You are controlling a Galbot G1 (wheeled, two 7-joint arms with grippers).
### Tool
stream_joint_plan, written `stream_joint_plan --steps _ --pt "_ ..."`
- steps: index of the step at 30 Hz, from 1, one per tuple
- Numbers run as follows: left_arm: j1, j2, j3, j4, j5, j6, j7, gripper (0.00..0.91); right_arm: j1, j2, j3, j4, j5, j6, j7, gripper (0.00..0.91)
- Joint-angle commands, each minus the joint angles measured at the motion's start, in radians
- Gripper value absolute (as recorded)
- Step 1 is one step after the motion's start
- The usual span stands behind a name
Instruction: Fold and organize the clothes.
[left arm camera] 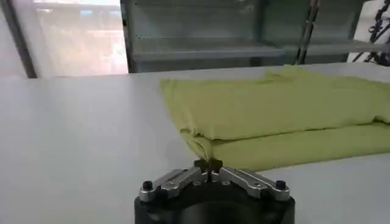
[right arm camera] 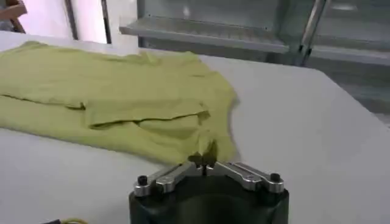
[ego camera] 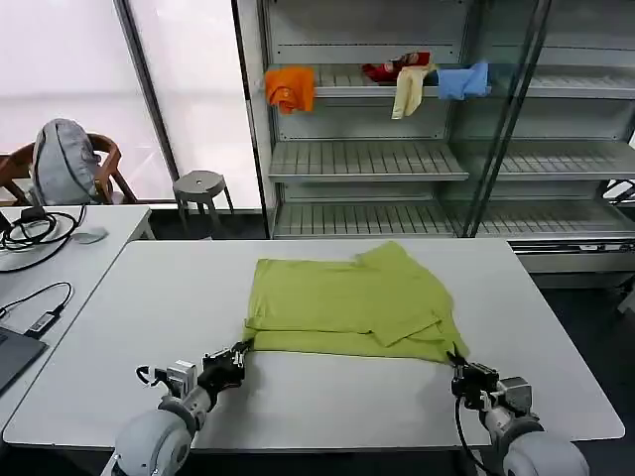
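Note:
The yellow-green T-shirt [ego camera: 347, 302] lies partly folded on the white table [ego camera: 159, 297], in the middle. My left gripper [ego camera: 242, 349] is shut on its near left corner, at the table's front. In the left wrist view the left gripper [left arm camera: 208, 164] pinches a fold of the T-shirt [left arm camera: 274, 112]. My right gripper [ego camera: 455, 363] is shut on the near right corner. The right wrist view has the right gripper [right arm camera: 203, 161] closed on a tuft of the T-shirt [right arm camera: 122, 97].
Metal shelves [ego camera: 397, 159] stand behind the table, with an orange garment [ego camera: 290, 87] and red, cream and blue garments [ego camera: 427, 77] on an upper shelf. A second table [ego camera: 60, 248] with cables is at the left, a stool [ego camera: 200, 188] and a chair behind it.

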Motion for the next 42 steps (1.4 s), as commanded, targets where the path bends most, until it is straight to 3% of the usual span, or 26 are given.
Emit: stream_joint_plan --steps 1,9,25,26,27,28,35,39,42 --pt "0.254 0.018 -0.094 -0.184 0.028 -0.006 -0.002 0.020 -0.160 -0.002 0.067 0.127 -0.030 0.007 -0.023 0.000" --pt "0.371 0.033 -0.141 -0.235 0.035 -0.028 -0.017 0.020 -0.259 0.008 0.082 0.191 -0.064 0.025 -0.055 0.000" --pt "0.537 0.050 -0.175 -0.328 0.029 -0.029 -0.090 0.020 -0.398 0.029 0.084 0.246 -0.107 0.055 -0.062 0.000" --pt "0.542 0.050 -0.175 -0.335 0.031 -0.021 -0.089 0.191 -0.406 0.028 0.083 0.250 -0.109 0.055 -0.062 0.000" --pt "0.546 0.050 -0.175 -0.341 0.032 -0.018 -0.090 0.907 -0.413 0.029 0.082 0.253 -0.110 0.056 -0.062 0.040" --pt "0.547 0.050 -0.174 -0.346 0.039 -0.014 -0.096 0.907 -0.421 0.030 0.082 0.260 -0.115 0.056 -0.061 0.907" --pt "0.476 0.061 -0.179 -0.360 0.041 -0.010 -0.150 0.907 -0.421 0.027 0.091 0.282 -0.108 0.058 -0.059 0.907" --pt "0.442 0.071 -0.190 -0.422 0.010 -0.005 -0.163 0.907 -0.412 0.012 0.139 0.334 -0.027 0.088 -0.093 0.907" --pt "0.394 0.089 -0.193 -0.443 0.007 -0.004 -0.162 0.907 -0.348 -0.005 0.165 0.358 0.051 0.085 -0.074 0.907"
